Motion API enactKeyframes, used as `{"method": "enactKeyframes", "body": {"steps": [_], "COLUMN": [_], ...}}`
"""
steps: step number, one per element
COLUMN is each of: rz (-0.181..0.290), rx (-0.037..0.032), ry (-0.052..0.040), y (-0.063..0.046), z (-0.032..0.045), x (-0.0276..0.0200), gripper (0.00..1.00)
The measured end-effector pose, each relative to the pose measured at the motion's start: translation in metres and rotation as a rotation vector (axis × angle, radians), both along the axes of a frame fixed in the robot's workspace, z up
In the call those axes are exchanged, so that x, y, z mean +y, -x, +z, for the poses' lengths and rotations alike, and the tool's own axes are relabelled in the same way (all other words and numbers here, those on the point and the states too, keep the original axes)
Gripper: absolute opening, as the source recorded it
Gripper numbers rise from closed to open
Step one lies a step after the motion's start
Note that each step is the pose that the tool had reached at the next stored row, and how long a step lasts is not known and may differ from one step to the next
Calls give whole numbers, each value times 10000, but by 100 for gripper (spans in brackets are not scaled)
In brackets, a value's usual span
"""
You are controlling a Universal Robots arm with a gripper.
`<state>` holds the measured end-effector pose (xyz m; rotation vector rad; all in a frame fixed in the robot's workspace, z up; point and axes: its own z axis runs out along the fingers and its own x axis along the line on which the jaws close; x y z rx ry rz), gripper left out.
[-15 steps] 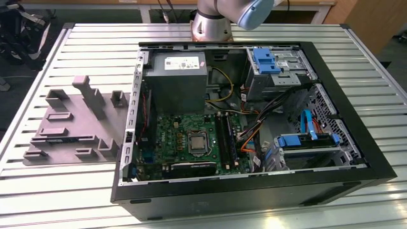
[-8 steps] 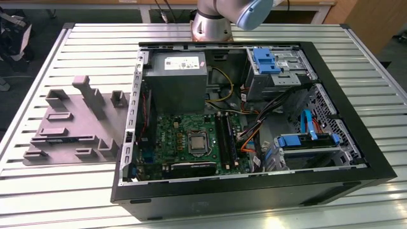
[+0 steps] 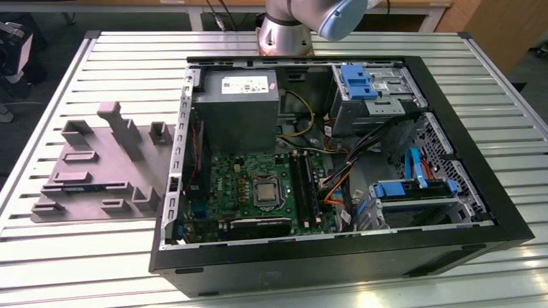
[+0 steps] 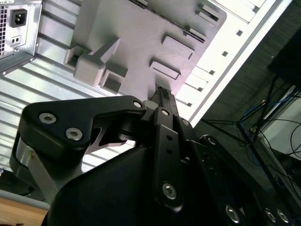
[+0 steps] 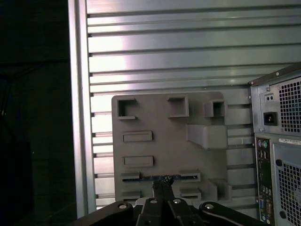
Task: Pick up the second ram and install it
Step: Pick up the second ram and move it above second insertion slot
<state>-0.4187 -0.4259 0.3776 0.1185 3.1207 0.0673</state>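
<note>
bright light glares off the slatted table (image 5: pixel 188 56), while the close claw (image 4: pixel 162 94) sits dark and soft.

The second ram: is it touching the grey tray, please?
Touching: in the exterior view the second ram sits slotted into the grey tray.

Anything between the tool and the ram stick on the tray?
Nothing visible. In the first wrist view the tool hangs over the grey tray, with the ram stick lying uncovered in its slot.
</note>
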Motion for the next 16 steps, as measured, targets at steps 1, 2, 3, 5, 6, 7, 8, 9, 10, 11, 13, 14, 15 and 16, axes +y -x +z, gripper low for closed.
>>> {"method": "enactKeyframes", "body": {"steps": [1,2,3,5,6,7,8,9,10,11,13,14,15,16], "rz": [0,0,0,0,0,0,0,1,7,24,94,143,217,309], "rx": [0,0,0,0,0,1,0,0,0,0,0,0,0,1], "ry": [0,0,0,0,0,0,0,0,0,0,0,0,1,1], "y": [0,0,0,1,1,1,1,1,1,1,1,1,2,2], "z": [0,0,0,0,0,0,0,0,0,0,0,0,0,1], "x": [0,0,0,0,0,0,0,0,0,0,0,0,0,0], "gripper": [11,11,11,11,11,11,11,11,11,11,11,11,11,11]}}
